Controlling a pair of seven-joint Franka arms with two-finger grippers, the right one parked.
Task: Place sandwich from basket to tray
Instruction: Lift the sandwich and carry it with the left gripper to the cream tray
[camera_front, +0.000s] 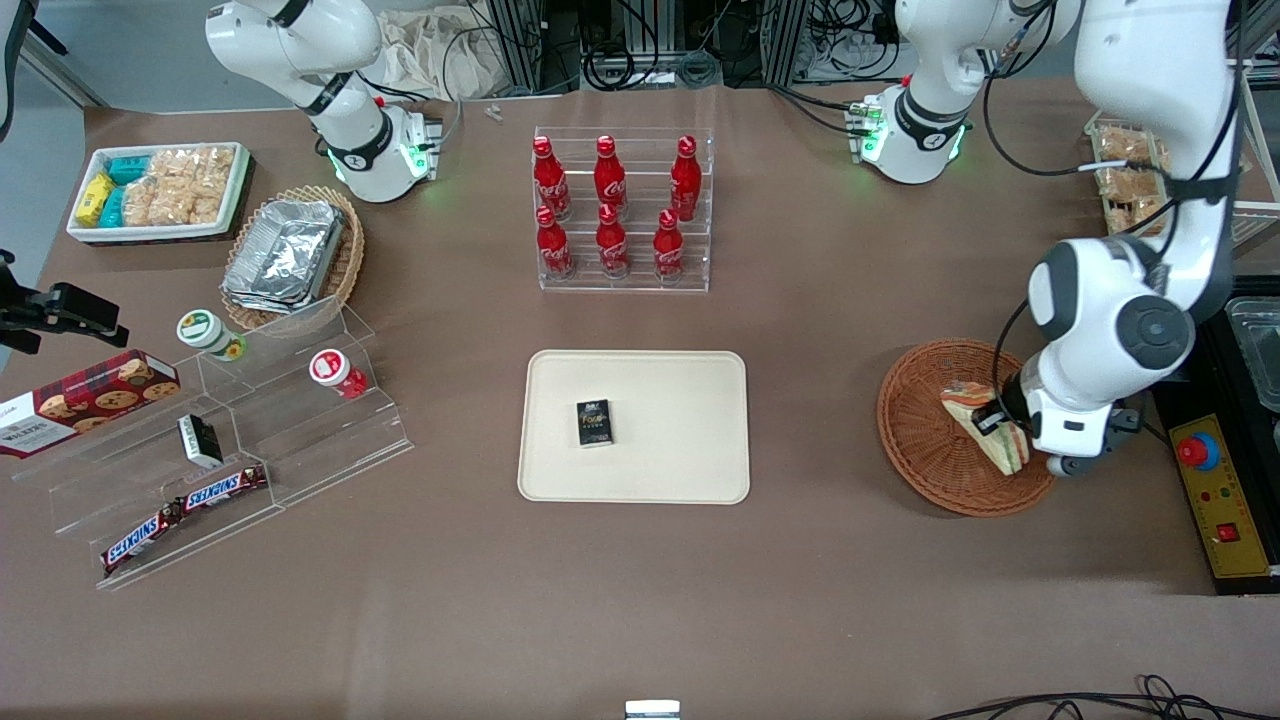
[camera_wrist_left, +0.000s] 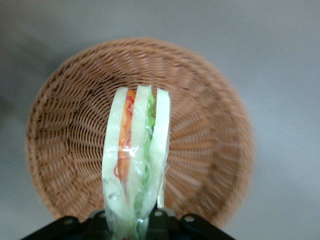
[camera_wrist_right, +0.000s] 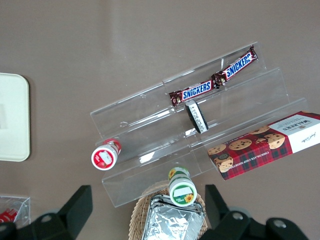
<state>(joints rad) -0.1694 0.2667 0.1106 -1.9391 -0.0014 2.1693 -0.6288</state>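
The sandwich (camera_front: 982, 428) is a clear-wrapped wedge with orange and green filling. My left gripper (camera_front: 1003, 420) is shut on it and holds it edge-up over the round reddish-brown wicker basket (camera_front: 925, 440). In the left wrist view the sandwich (camera_wrist_left: 135, 160) rises from the gripper (camera_wrist_left: 135, 224), with the basket (camera_wrist_left: 205, 105) beneath it and nothing else in the basket. The cream tray (camera_front: 680, 400) lies mid-table, toward the parked arm from the basket, and its edge shows in the right wrist view (camera_wrist_right: 12, 120).
A small black box (camera_front: 594, 422) lies on the tray. A clear rack of red cola bottles (camera_front: 620, 210) stands farther from the camera than the tray. A yellow control box with a red button (camera_front: 1215, 485) lies beside the basket at the working arm's end.
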